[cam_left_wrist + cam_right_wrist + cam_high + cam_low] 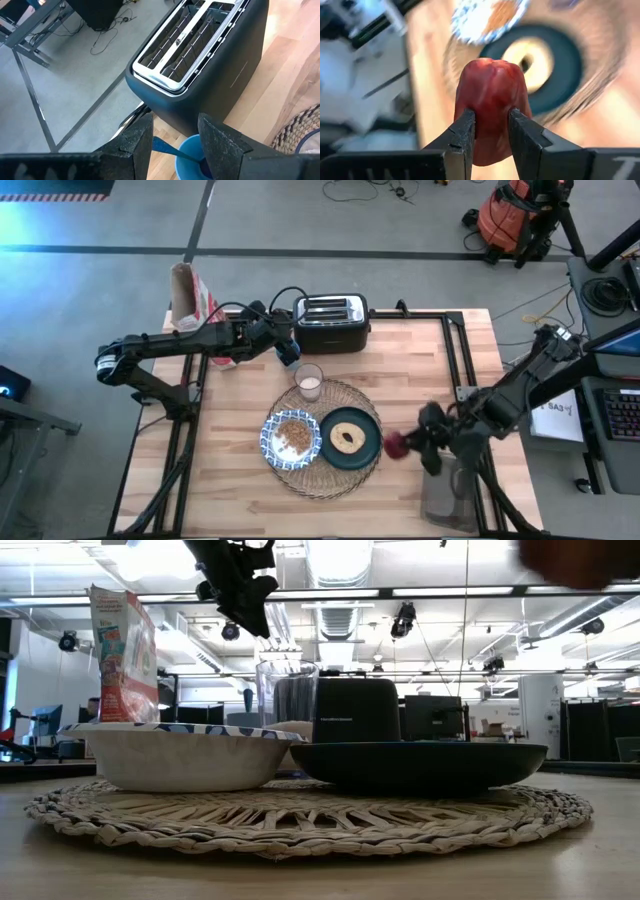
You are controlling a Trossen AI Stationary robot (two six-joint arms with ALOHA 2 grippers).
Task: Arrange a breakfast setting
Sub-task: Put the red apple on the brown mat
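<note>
A round woven placemat [330, 475] carries the blue-and-white bowl [291, 437] with cereal, the dark teal plate [350, 450] with a ring of bread, and the glass of milk [309, 383] at its far edge. My right gripper [408, 445] hangs just off the mat's right side, shut on the dark-red item [491, 90]. My left gripper [176, 130] is high in front of the toaster's left end, open. Its fingers hang above a small blue cup [190, 157]. A thin blue spoon handle [167, 148] leans out of the cup; I cannot tell whether a finger touches it. My right gripper pinches the dark-red item's lower part [492, 135] between its two fingers. About half of the item stands out past the fingertips. The fingers come from the table's right side, slanting down. The item is lifted clear of table and mat.
The black-and-silver toaster [330, 322] stands at the far edge, and a cereal bag [190, 300] at the far left corner. A clear grey plastic tray lies at the near right corner. Bare wood shows to the left and right of the mat.
</note>
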